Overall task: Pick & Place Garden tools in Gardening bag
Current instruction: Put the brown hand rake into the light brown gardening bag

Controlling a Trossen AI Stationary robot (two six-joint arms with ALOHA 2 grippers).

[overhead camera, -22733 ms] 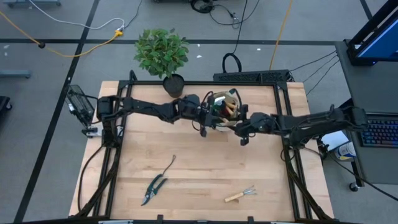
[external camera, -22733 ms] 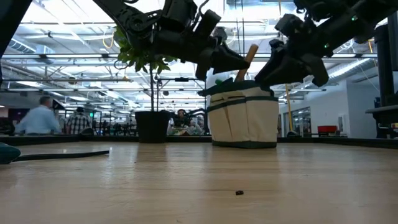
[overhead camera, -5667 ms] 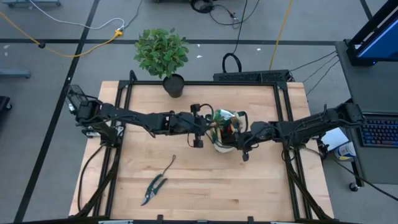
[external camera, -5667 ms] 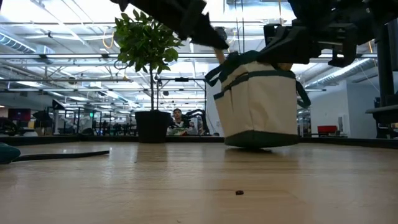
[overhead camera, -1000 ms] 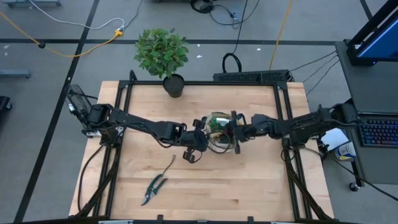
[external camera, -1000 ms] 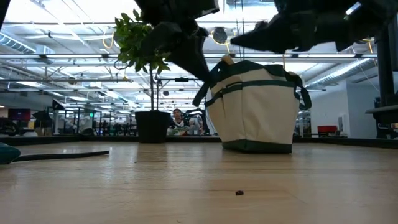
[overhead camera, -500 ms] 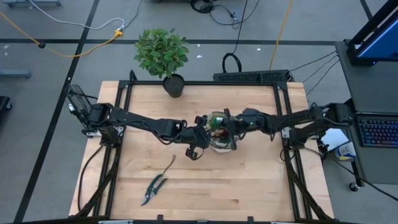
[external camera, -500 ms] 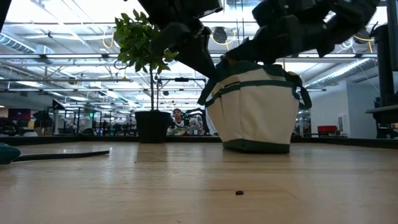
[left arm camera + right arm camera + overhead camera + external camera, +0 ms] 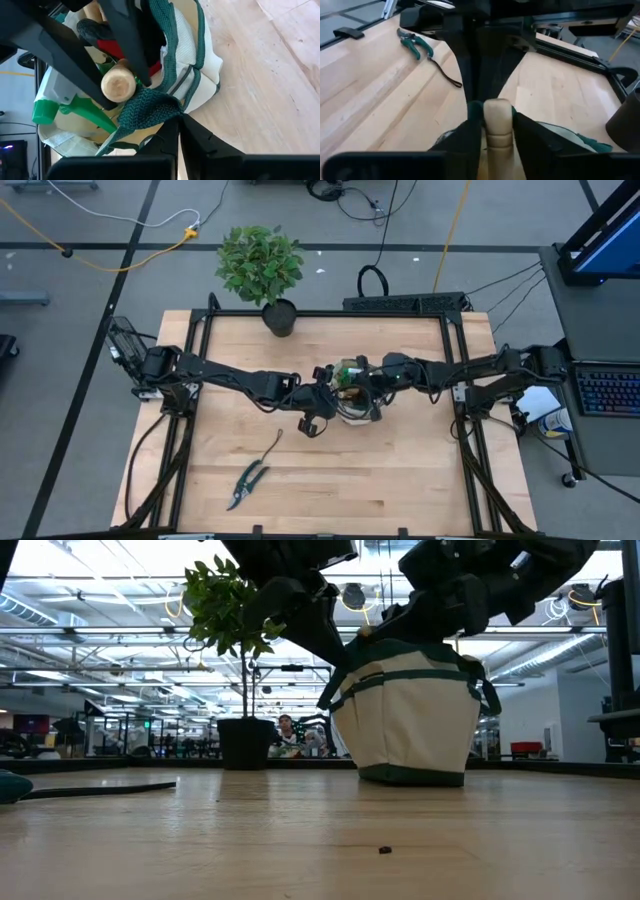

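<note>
Since half a second ago the right arm has pushed a little farther over the gardening bag (image 9: 352, 402), and the bag itself has barely shifted. Back when the earliest pictures were taken, a wooden-handled fork lay near the table's front right; it has gone from there since.

Left of the bag and nearer the table's front edge, the pruning shears (image 9: 246, 484) lie flat on the wooden table (image 9: 420, 480), with their thin dark strap reaching toward the bag; they don't touch the bag. A potted plant (image 9: 260, 265) stands at the table's back edge, behind and left of the bag.

At the bag's left side the left gripper (image 9: 177, 120) is clenched on the bag's dark green rim, its fingers pinched on the fabric. The bag stands upright on the table in the low view, beige canvas with green trim (image 9: 405, 720).

Inside the bag the left wrist view shows red-black gloves (image 9: 107, 42), a green plastic item (image 9: 65, 107) and the round end of a wooden tool handle (image 9: 118, 86) poking out.

Over the bag's right side the right gripper (image 9: 490, 132) has its two fingers (image 9: 461, 142) closed against that wooden handle, grasping it above the bag's mouth
</note>
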